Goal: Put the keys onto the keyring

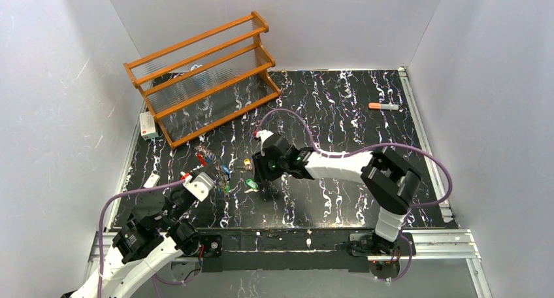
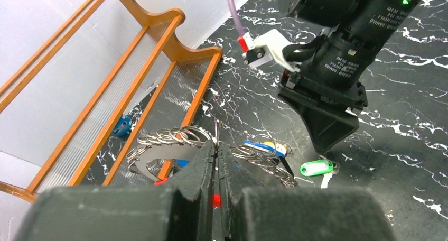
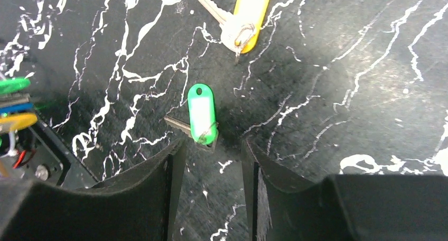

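rack (image 1: 202, 82): glossy wood | table (image 3: 343, 66): smooth black marbled | keys (image 3: 202, 114): metal, plastic tags

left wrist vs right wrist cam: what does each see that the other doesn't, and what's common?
Left wrist only: the wooden rack, and the keyring, its wire loops pinched in the shut left claw.
Right wrist only: the loose yellow-tagged key in full.
Both: the green-tagged key lying on the black marbled table, with the open right claw just over it.
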{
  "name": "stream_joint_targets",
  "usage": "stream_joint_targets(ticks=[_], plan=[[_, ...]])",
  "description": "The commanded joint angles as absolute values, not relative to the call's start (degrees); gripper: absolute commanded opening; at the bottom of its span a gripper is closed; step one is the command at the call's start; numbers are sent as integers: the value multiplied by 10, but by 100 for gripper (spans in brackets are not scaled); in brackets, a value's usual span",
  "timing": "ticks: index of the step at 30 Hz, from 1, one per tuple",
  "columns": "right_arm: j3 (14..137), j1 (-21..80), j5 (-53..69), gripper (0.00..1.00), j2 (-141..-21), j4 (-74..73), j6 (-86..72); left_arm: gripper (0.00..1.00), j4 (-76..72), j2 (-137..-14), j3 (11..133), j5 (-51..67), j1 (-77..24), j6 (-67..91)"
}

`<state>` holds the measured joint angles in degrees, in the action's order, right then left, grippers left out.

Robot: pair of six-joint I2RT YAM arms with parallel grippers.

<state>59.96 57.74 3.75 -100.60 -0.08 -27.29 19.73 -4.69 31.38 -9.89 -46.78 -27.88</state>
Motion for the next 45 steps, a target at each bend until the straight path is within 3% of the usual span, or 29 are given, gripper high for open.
stream_joint_targets(ticks=[1, 10, 19, 28, 35, 39, 45], plan=[[662, 612, -66, 50, -1047, -72, -291, 0, 204, -40, 333, -110, -469, -276], [704, 634, -106, 42, -1084, -102, -290, 0, 202, -38, 328, -102, -469, -266], [678, 636, -84, 1, -1058, -84, -295, 0, 203, -36, 325, -105, -469, -265], [637, 627, -97, 1, -993, -58, -281, 0, 194, -51, 316, -86, -469, -257], [583, 549, -41, 1, -926, -34, -259, 0, 159, -112, 297, -37, -469, -234], [553, 501, -14, 1, -883, -31, -219, 0, 107, -166, 273, -12, -469, -201], [525, 489, -95, 1, -817, -48, -129, 0, -49, -269, 230, 43, -469, -142]])
